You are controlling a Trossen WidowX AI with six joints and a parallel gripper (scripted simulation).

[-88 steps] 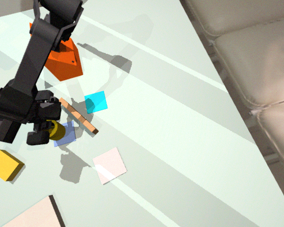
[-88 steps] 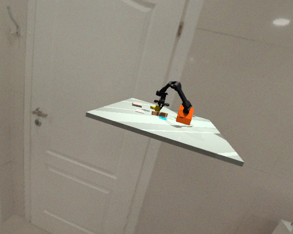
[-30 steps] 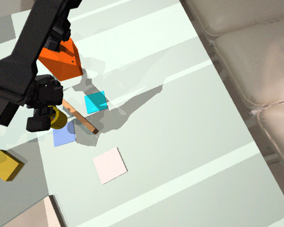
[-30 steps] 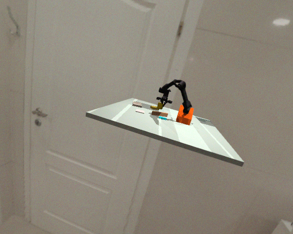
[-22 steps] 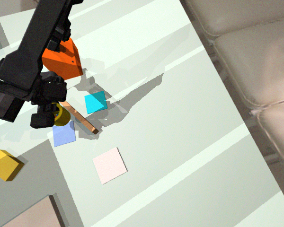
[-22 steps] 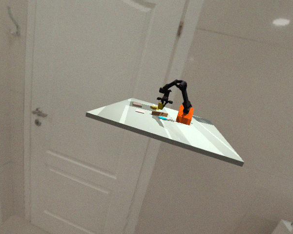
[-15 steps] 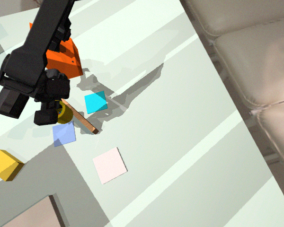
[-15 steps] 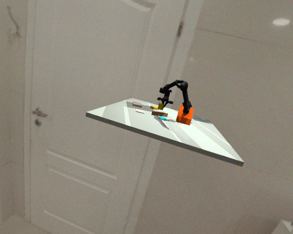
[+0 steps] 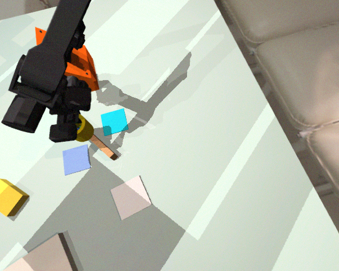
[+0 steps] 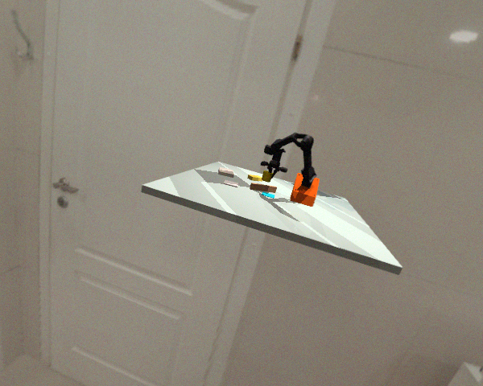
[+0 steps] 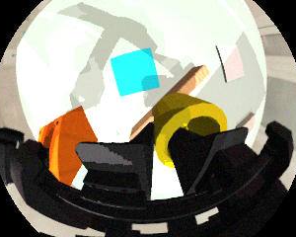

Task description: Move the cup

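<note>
A yellow cup (image 9: pixel 87 132) (image 10: pixel 266 176) (image 11: pixel 175 103) is off the table, its rim clamped in my gripper (image 10: pixel 270 170) (image 11: pixel 158 125), which is shut on the cup wall. The cup looks roughly upright, slightly tilted in the wrist view. A little blue-green shows inside it in the top view; the marbles are otherwise hidden. A cyan pad (image 9: pixel 114 118) (image 10: pixel 268 195) (image 11: pixel 129 71) lies flat on the robot-base side of the wooden bar. A blue pad (image 9: pixel 76 160) lies on the bar's other side; the cup and fingers hide it in the wrist view.
A wooden bar (image 9: pixel 101 145) (image 10: pixel 262 187) (image 11: pixel 193 81) stands between the pads, close to the cup. A pale pink square (image 9: pixel 131 196) (image 10: pixel 231 182) (image 11: pixel 233 64), a yellow block (image 9: pixel 6 196) (image 10: pixel 254 177) and a pink block (image 9: pixel 50 253) (image 10: pixel 225 172) lie farther out. The orange base (image 9: pixel 86 58) (image 10: pixel 304 194) (image 11: pixel 71 143) is behind.
</note>
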